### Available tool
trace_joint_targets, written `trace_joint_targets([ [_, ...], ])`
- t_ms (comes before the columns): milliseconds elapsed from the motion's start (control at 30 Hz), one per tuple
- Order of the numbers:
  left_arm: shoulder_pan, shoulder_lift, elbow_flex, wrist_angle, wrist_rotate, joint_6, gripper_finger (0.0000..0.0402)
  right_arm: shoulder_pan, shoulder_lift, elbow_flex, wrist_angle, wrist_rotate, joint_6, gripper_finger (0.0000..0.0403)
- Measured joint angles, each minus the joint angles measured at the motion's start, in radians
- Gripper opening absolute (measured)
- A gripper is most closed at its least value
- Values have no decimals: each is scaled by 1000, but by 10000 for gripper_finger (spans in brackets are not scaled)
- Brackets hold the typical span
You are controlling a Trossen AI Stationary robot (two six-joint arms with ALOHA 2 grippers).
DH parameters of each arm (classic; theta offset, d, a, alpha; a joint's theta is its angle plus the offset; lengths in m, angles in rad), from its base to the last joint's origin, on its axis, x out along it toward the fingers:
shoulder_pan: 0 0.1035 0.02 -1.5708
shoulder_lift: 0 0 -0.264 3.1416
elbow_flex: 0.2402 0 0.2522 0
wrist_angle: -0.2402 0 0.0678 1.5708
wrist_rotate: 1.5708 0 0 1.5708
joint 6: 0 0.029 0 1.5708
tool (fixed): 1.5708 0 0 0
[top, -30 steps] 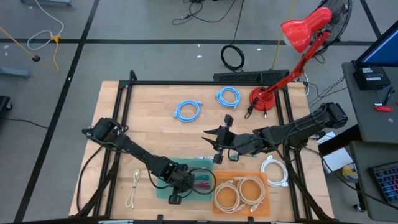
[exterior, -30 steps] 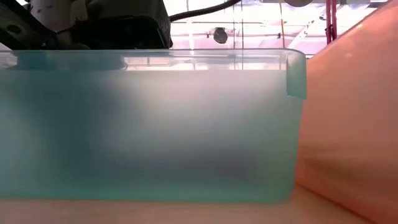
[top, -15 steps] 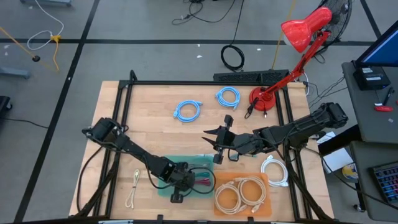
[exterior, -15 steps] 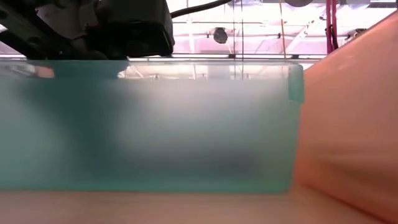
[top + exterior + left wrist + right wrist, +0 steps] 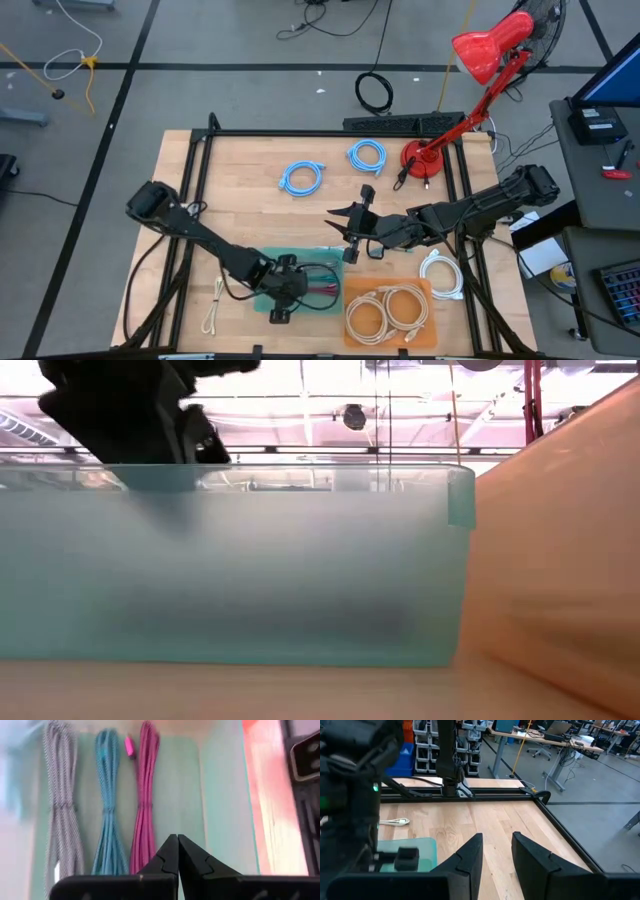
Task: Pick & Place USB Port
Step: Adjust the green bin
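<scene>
Left gripper (image 5: 178, 851) is over the teal tray (image 5: 262, 303) at the near edge of the surface, jaws closed tip to tip with nothing between them. Tray already holds three coiled cables side by side: grey cable (image 5: 61, 805), blue cable (image 5: 107, 805), magenta cable (image 5: 145, 800); they look set down, none touched by the jaws. Orange tray (image 5: 355, 290) just beside it carries a pile of cream cables (image 5: 385, 308). Right gripper (image 5: 496, 851) hangs mid-surface, well apart from both trays, jaws parted and empty. Still loose on the surface: two light-blue coils (image 5: 301, 178) toward the far side, a white coil (image 5: 441, 275) by the right rail, a small cream cable (image 5: 215, 305) left of the teal tray. My read: part done, several placements complete, at least those loose ones probably left, assuming they all belong in trays. No grasp in hand on either arm right now.
</scene>
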Motion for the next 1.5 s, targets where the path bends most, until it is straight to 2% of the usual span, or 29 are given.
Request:
trace_joint_targets([
  [100, -32, -44, 0, -124, -51, -81, 1, 0, 0, 0, -2, 0, 0, 95],
  [200, -68, -94, 0, -258, -152, -221, 2, 0, 0, 0, -4, 0, 0, 94],
  [267, -94, -113, 0, -321, -183, -306, 7, 0, 0, 0, -7, 0, 0, 94],
  [667, -291, -139, 0, -417, -173, -600, 21, 8, 0, 0, -75, 0, 52, 94],
  [767, -345, -139, 0, -474, -207, -696, 21, 23, -6, 0, -75, 0, 52, 93],
  [900, -405, -139, 0, -527, -346, -794, 21, 48, -12, 0, -67, 0, 43, 93],
  [1100, -390, -138, 0, -447, -665, -707, 21, 78, -18, 0, -25, 1, 2, 93],
  [1167, -343, -138, 0, -395, -626, -613, 19, 84, -17, 0, -18, 1, -9, 93],
  [1267, -262, -137, -10, -325, -485, -505, 5, 86, -17, 0, -12, 3, -25, 93],
  [1400, -182, -137, -44, -274, -315, -434, 4, 86, -17, 0, -13, 2, -31, 93],
  [1500, -148, -137, -69, -266, -242, -417, 3, 86, -17, 0, -15, 2, -38, 94],
])
